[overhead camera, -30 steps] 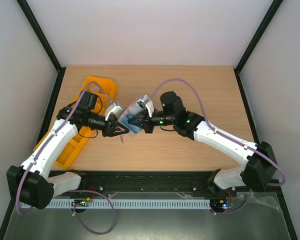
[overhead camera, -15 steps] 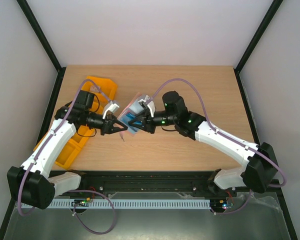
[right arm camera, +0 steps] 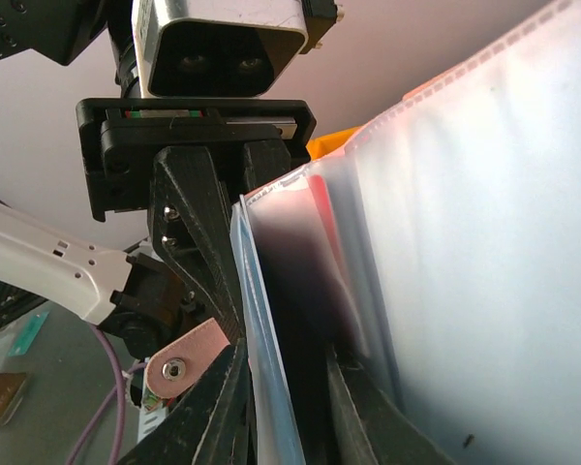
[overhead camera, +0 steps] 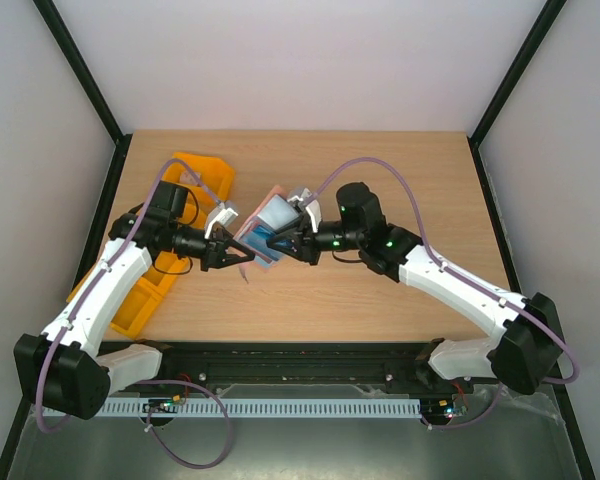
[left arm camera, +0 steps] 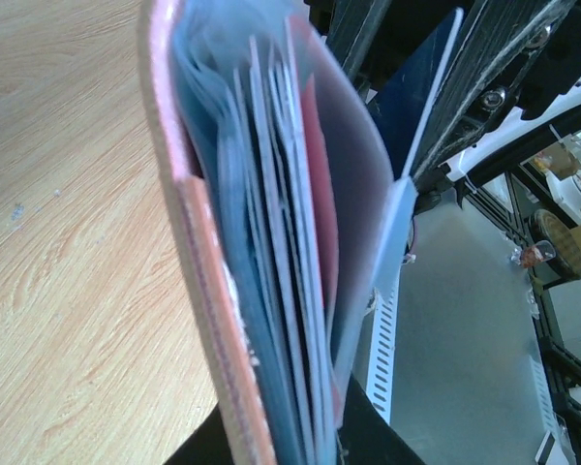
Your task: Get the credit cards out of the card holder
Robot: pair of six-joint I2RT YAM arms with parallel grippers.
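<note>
The card holder hangs above the table middle, reddish-brown cover out, grey-blue inside. My left gripper is shut on its lower edge; in the left wrist view the cover and a stack of pale blue sleeves stand edge-on between the jaws. A red patch shows through one cloudy sleeve; I cannot pick out the credit cards. My right gripper meets the holder from the right. Its jaws stand slightly open around one thin blue sleeve, with a dark gap beside it. The closing tab hangs below.
Orange plastic bins lie along the table's left edge, behind and under the left arm. Bare wooden tabletop spreads to the right and back. The left gripper's camera body sits close in front of the right wrist.
The left jaws closed onto the holder's edge. The right jaws eased apart from shut, and the right arm drew back a little to the right. The holder tipped more upright.
</note>
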